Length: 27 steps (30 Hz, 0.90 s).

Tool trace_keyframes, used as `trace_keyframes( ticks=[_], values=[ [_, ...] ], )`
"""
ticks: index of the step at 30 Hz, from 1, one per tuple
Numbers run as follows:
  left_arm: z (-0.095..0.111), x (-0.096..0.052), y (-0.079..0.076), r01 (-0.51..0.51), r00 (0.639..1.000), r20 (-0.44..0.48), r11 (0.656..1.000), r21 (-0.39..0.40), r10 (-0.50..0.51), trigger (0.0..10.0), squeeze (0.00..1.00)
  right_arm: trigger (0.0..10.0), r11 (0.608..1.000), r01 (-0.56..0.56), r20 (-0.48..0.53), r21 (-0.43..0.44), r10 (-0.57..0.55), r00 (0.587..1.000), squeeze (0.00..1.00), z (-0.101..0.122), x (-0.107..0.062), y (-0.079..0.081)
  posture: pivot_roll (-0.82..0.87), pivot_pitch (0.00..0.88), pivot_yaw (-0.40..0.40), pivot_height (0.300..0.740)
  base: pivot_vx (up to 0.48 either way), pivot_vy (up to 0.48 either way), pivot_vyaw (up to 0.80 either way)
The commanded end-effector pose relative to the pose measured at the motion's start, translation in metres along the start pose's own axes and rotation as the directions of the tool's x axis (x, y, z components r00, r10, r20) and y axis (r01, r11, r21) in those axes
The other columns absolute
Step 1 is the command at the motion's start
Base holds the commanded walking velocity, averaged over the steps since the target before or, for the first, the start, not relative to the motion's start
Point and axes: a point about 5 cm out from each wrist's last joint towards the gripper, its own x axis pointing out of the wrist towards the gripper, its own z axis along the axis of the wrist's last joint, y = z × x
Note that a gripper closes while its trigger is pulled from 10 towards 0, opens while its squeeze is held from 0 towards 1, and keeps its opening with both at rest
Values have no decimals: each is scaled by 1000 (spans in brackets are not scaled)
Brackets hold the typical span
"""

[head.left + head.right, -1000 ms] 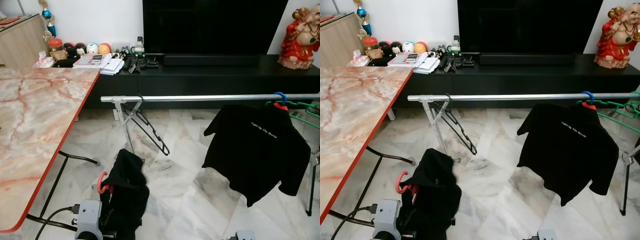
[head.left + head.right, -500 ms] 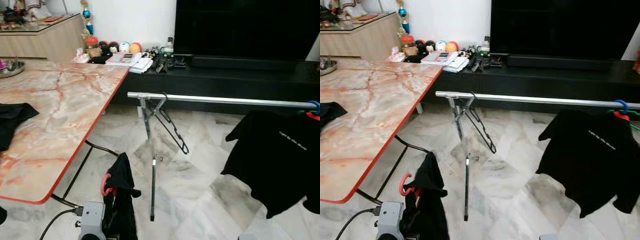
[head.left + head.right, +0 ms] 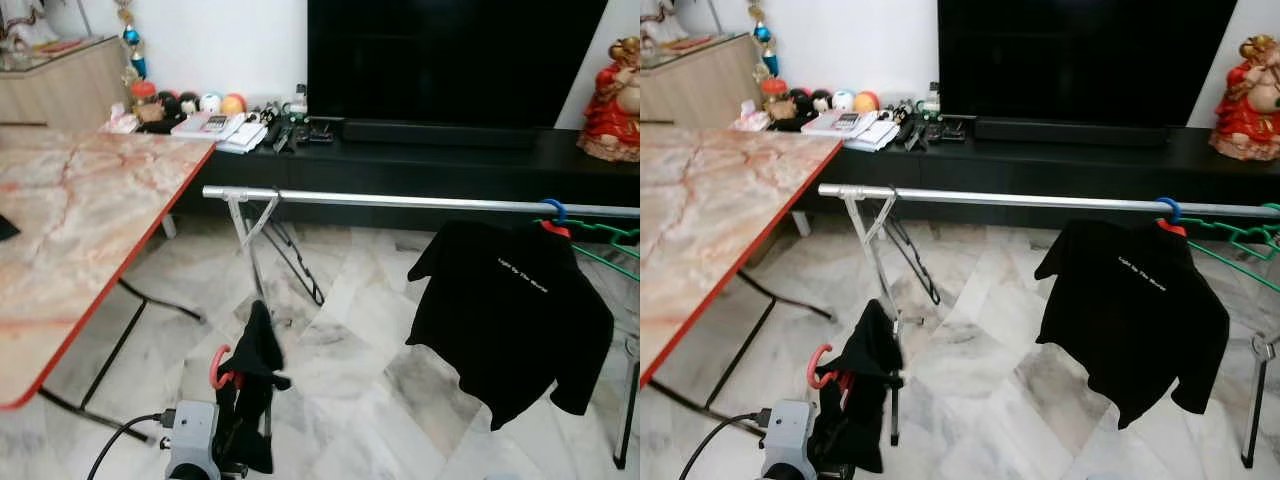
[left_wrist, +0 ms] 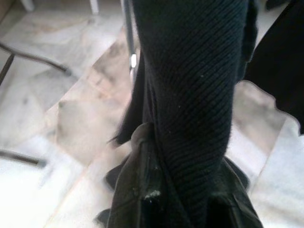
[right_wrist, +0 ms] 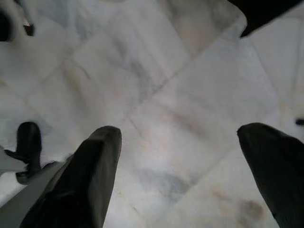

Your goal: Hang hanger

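Observation:
My left gripper (image 3: 232, 425) is low at the bottom left, shut on a red hanger (image 3: 218, 366) that carries a black garment (image 3: 256, 395). The garment (image 4: 190, 95) drapes right over the fingers in the left wrist view. Ahead runs the silver rail (image 3: 400, 201) of a drying rack. An empty black hanger (image 3: 296, 266) hangs near its left end. A black T-shirt (image 3: 510, 300) hangs from a blue hook (image 3: 556, 208) toward the right. My right gripper (image 5: 180, 161) is open above the marble floor, fingers (image 5: 90, 175) wide apart.
A marble-topped table (image 3: 80, 230) with a red edge stands on the left. A black TV console (image 3: 450, 160) with clutter and a red statue (image 3: 612, 100) lines the far wall. Green hangers (image 3: 605, 235) hang at the rail's right end. The rack leg (image 3: 248, 255) stands just beyond the garment.
The camera swung left and then back right. The garment in my left gripper now hangs narrower and sits closer to the rack's left leg.

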Motion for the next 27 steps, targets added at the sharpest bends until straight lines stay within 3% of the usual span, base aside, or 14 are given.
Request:
trace_keyframes(
  ticks=[1,20,27],
  values=[
    [9,3,-2,10,999,40,1000,9,-10,10000,0,10000,1000,10,-16,6,-10,1000,0,-5,-1,-4,128,22,-22,740,0,-480,0],
    [5,2,-5,17,999,28,999,27,-17,10000,0,10000,1000,2,-20,-13,-2,1000,0,-7,-2,-3,122,11,-19,740,0,-466,0],
    [5,3,3,-39,999,33,999,16,38,10000,0,10000,1000,4,-18,-13,-4,1000,0,-6,-2,-3,122,23,-21,740,0,0,0]
  ],
)
